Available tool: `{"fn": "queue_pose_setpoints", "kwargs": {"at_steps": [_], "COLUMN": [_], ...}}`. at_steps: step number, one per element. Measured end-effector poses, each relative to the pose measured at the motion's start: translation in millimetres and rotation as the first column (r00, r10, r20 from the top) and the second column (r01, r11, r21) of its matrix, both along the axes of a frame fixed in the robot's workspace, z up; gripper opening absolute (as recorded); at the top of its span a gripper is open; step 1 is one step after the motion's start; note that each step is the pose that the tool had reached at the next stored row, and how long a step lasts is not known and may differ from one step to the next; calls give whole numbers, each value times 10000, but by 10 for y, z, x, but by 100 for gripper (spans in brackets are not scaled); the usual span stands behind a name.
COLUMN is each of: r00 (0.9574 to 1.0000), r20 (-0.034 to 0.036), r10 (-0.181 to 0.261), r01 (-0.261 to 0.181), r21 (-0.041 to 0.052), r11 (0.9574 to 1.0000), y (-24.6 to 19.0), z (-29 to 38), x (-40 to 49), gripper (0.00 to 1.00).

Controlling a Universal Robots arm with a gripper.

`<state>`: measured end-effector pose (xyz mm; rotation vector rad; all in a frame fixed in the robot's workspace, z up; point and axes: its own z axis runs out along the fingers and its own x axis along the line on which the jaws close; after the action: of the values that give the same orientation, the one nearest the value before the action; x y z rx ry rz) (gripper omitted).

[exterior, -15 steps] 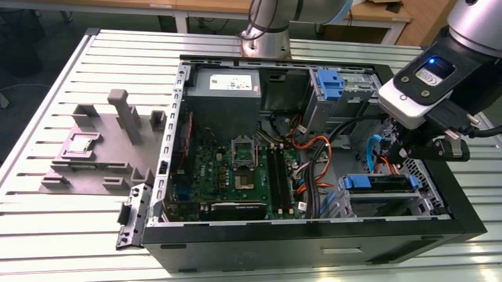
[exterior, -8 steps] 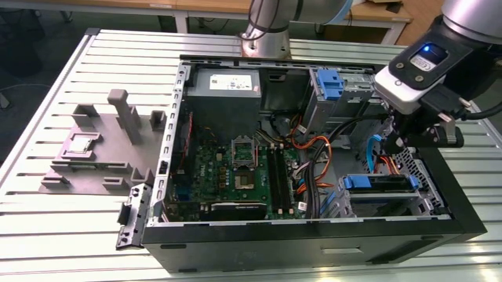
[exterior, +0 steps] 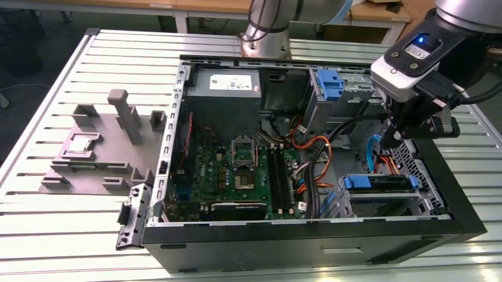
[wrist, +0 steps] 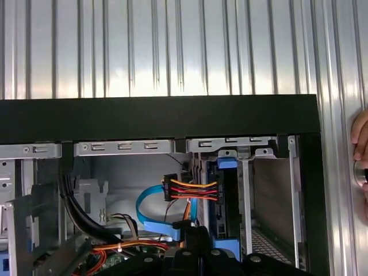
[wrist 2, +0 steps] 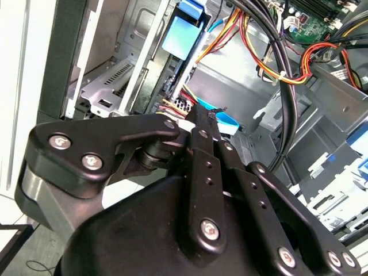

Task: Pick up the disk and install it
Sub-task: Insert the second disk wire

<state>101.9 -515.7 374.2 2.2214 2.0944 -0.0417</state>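
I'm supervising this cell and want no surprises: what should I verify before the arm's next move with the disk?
1. Pincer positioned over the drive-bay corner of the open case: ok.
2. Disk standing edge-on in the bay, fully seated: cannot tell.
3. Orange-red cable bundle clear of the disk: not ok, it lies right beside it.
4. Blue cable clear of the pincer: cannot tell.
5. Person's hand away from the case: not ok, it is at the table beside it.
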Motion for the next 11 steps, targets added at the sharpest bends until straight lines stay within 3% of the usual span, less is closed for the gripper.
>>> {"fn": "queue_pose_setpoints", "kwargs": {"at_steps": [6, 11], "r00": [10000, 10000], "r20": [-21, -28], "r10": [-3, -60], "r01": [3, 60], "r21": [-71, -76], "r11": [10000, 10000], "y": [74, 114], "z": [1, 0], "x": [15, 19], "gripper": [10, 10]}}
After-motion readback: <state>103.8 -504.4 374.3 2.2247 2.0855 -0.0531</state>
